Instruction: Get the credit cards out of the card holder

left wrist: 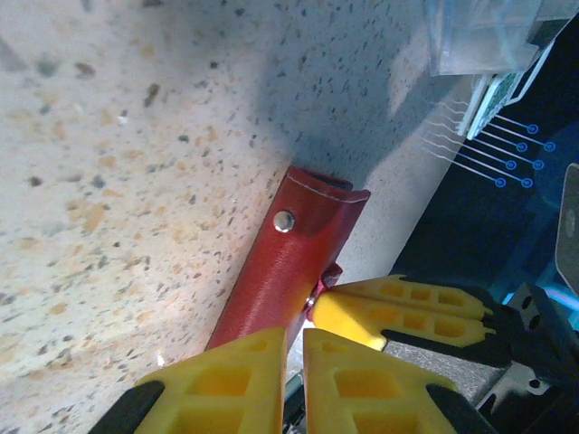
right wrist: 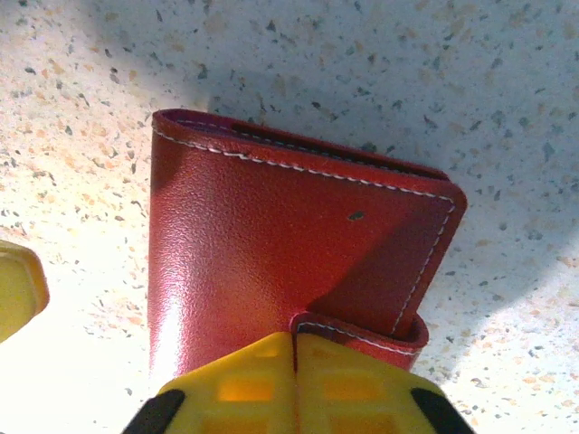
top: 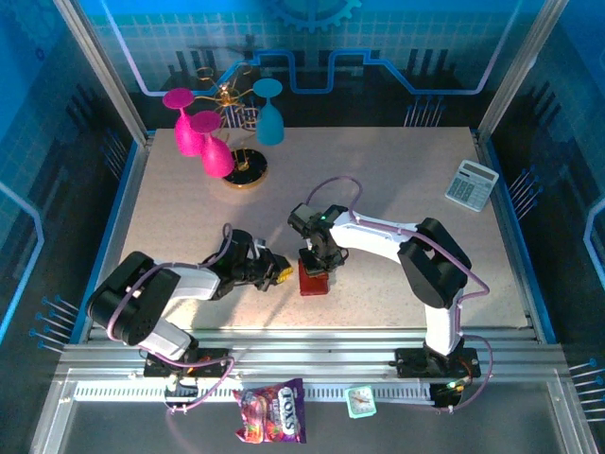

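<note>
While arm folds, right pincer touches card holder.

My left gripper sits just left of my right gripper, nearly touching, so I see no lane between them. The card holder blocks straight below the right gripper. Ahead of both, the bench is bare until the goblet rack far ahead-left and the calculator far ahead-right.
</note>
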